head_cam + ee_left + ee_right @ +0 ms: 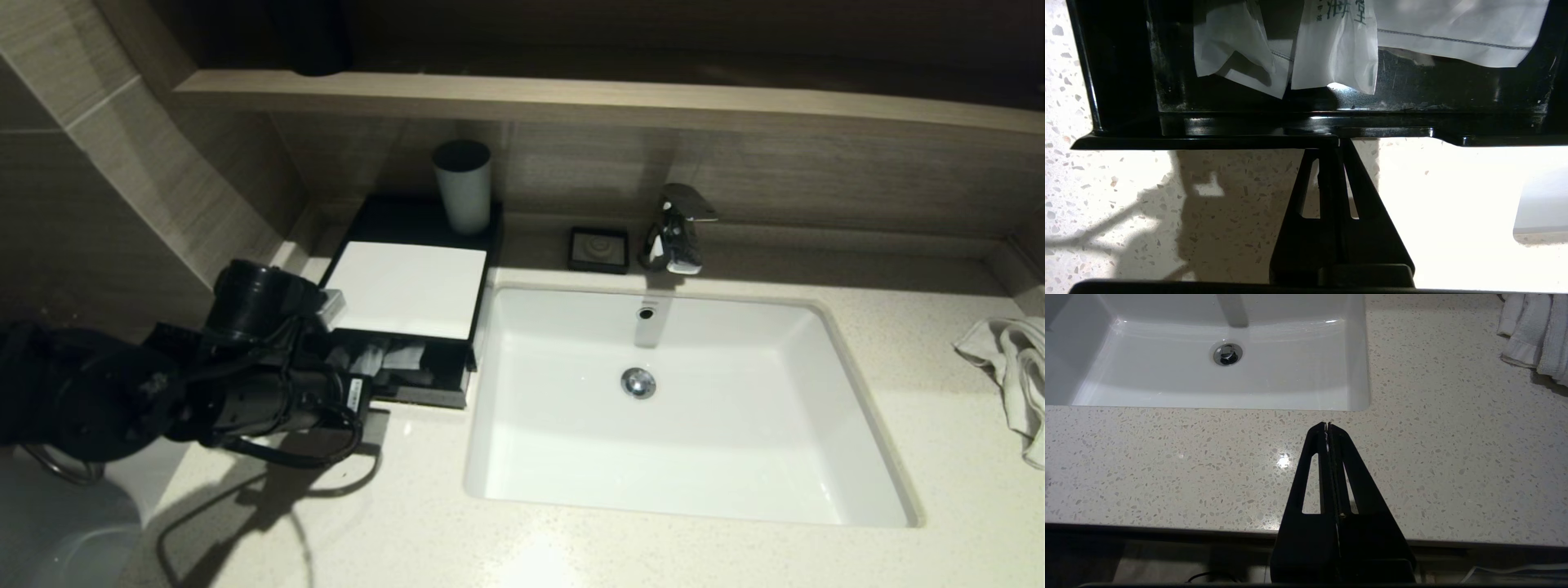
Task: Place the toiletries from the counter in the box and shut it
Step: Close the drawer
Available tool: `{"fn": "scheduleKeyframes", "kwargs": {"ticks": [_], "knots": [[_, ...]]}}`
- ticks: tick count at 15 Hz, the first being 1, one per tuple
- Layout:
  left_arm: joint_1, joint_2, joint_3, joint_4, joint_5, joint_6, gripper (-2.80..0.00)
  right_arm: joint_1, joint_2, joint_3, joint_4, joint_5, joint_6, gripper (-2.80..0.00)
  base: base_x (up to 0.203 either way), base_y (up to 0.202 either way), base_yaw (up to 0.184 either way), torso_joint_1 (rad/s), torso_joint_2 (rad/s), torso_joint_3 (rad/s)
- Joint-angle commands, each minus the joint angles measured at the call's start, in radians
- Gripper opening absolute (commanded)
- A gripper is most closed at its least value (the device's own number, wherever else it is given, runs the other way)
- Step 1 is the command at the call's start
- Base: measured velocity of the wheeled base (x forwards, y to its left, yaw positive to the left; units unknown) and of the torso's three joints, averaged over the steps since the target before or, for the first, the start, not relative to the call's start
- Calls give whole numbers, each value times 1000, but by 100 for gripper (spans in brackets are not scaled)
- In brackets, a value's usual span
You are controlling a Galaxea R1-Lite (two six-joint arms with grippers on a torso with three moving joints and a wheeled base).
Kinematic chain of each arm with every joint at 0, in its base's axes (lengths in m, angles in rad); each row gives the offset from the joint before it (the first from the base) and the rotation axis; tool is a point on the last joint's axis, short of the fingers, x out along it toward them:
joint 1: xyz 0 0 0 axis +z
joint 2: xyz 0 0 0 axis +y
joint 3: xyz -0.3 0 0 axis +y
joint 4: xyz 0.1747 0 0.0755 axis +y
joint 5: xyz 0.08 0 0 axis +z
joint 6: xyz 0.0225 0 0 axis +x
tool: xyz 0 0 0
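Note:
A black box with a white lid (406, 287) stands on the counter left of the sink. Its drawer (424, 384) is pulled out toward me and holds white toiletry sachets (392, 357), which also show in the left wrist view (1331, 41). My left arm (245, 392) reaches in from the left. My left gripper (1338, 143) is shut and empty, its tips against the drawer's black front lip (1392, 131). My right gripper (1327, 425) is shut and empty, well above the counter's front edge, out of the head view.
A white sink (816, 310) fills the middle, with a chrome faucet (678, 229) behind it. A grey cup (462, 186) stands at the back of the box. A black soap dish (598, 248) sits by the faucet. A crumpled white towel (1012, 376) lies at the far right.

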Motion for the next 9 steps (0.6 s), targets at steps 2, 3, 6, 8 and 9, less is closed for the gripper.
{"fn": "scheduleKeyframes", "kwargs": {"ticks": [2,3,6,8,9], "knots": [[0,11,-17,-7,1,-1,-280,0,0,0,0,0,0,-280,0,0,0,0,0,0],[0,13,-22,-8,1,-1,-280,0,0,0,0,0,0,-280,0,0,0,0,0,0],[0,27,-37,-17,1,-1,-280,0,0,0,0,0,0,-280,0,0,0,0,0,0],[0,39,-41,-28,1,-1,-280,0,0,0,0,0,0,-280,0,0,0,0,0,0],[0,40,-41,-34,1,-1,-280,0,0,0,0,0,0,-280,0,0,0,0,0,0]]}}
